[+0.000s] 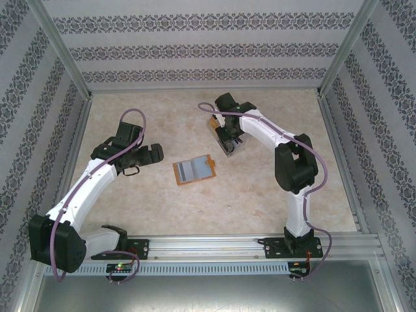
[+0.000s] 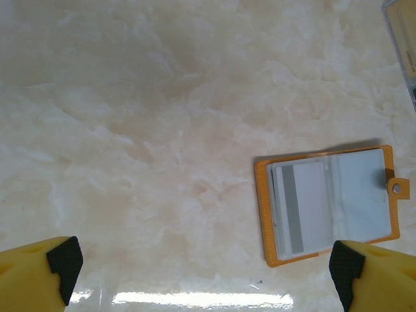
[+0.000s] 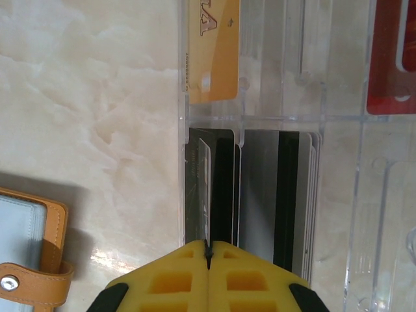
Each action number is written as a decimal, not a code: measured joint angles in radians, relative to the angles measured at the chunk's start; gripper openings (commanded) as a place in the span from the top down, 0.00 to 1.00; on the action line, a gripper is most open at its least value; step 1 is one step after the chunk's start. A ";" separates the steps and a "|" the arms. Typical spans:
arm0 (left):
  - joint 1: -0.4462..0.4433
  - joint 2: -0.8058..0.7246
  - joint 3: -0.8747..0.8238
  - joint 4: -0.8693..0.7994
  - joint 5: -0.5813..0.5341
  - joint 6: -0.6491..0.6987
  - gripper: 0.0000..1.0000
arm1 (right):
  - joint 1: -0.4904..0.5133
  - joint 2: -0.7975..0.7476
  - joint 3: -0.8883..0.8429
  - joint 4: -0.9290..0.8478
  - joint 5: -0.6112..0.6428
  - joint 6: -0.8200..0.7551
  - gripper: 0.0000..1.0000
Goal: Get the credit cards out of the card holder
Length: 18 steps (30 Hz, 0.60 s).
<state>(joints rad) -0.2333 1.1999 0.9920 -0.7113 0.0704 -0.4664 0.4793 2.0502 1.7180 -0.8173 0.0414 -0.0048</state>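
The orange-tan card holder lies open on the marble table, and a pale card with a grey stripe sits in its left pocket. Its tab side appears at the lower left of the right wrist view. My left gripper hovers open to the left of the holder with nothing between its fingers. Over the clear tray my right gripper is shut on a thin credit card, held edge-on above a compartment where dark and grey credit cards lie.
The tray also holds a gold card and a red card. One corner of the tray shows at the upper right of the left wrist view. Aluminium frame posts and patterned walls close in the table at the back, left and right.
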 measured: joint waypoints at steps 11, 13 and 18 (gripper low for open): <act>0.000 0.000 0.000 0.000 0.000 0.000 0.01 | -0.006 0.010 0.021 -0.016 -0.002 0.037 0.64; 0.000 0.000 0.000 0.000 0.000 0.000 0.01 | -0.005 -0.012 0.011 -0.012 -0.005 0.058 0.60; 0.000 0.000 0.000 0.000 0.000 -0.001 0.01 | 0.032 -0.169 -0.102 0.023 -0.005 0.144 0.48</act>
<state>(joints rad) -0.2333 1.1999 0.9920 -0.7113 0.0704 -0.4671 0.5117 1.8812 1.6157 -0.7944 0.0360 0.1394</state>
